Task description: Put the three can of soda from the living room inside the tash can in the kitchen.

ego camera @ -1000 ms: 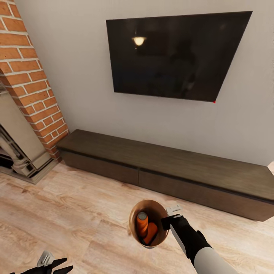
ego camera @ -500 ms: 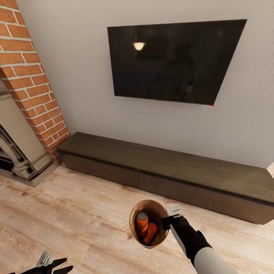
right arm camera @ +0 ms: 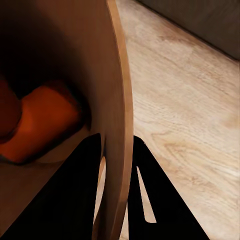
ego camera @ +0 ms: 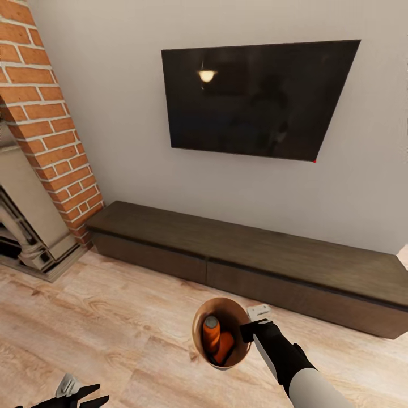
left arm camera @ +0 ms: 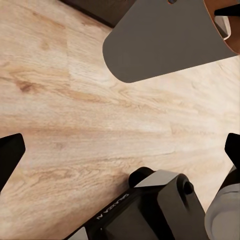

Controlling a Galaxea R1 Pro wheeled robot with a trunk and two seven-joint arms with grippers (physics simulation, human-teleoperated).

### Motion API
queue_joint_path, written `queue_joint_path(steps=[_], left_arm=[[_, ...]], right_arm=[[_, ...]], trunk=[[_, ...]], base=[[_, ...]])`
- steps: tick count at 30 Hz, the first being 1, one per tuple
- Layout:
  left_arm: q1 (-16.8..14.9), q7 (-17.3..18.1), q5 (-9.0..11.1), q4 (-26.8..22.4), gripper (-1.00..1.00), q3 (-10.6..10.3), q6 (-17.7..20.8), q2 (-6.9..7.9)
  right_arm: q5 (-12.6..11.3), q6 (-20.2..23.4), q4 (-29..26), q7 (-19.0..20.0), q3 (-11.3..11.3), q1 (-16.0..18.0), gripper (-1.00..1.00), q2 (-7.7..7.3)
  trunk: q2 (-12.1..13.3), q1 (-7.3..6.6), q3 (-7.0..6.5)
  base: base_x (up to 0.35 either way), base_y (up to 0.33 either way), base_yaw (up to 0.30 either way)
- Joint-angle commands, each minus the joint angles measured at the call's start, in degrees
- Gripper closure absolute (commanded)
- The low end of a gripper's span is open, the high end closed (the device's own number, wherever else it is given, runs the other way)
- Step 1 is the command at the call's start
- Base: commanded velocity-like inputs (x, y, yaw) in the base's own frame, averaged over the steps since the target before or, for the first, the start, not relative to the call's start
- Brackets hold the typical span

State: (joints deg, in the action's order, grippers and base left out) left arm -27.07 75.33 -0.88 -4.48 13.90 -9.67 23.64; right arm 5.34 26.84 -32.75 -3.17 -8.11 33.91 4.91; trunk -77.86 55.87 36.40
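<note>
Right pincer (ego camera: 253, 324): I am clamping the rim of the round copper-lined bin (ego camera: 199, 335).
Orange cans (ego camera: 211, 334): lying inside it.
Left pincer (ego camera: 76, 396): I am holding it apart, above wood floor (ego camera: 113, 317).

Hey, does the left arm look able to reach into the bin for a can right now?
Probably yes. The bin, held by its rim in the right end effector, is open-topped, the orange cans lie exposed, and the left end effector is open, low beside it, with nothing between.
</note>
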Motion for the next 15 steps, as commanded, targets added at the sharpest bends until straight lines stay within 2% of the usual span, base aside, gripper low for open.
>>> queue_joint_path(steps=[1, 15], left_arm=[[0.0, 0.0, 0.0, 0.02, -1.0, -0.01, 0.0, 0.0], [0.0, 0.0, 0.0, 0.03, -1.0, -0.01, 0.0, -0.07]], right_arm=[[-0.33, -0.03, -0.03, 0.27, 0.02, 0.02, 1.0, 0.01], [-0.33, -0.03, -0.03, 0.27, 0.02, 0.02, 1.0, 0.01]], trunk=[[0.0, 0.0, -0.1], [0.0, 0.0, -1.43]], base=[[0.0, 0.0, 0.0], [0.0, 0.0, 0.0]])
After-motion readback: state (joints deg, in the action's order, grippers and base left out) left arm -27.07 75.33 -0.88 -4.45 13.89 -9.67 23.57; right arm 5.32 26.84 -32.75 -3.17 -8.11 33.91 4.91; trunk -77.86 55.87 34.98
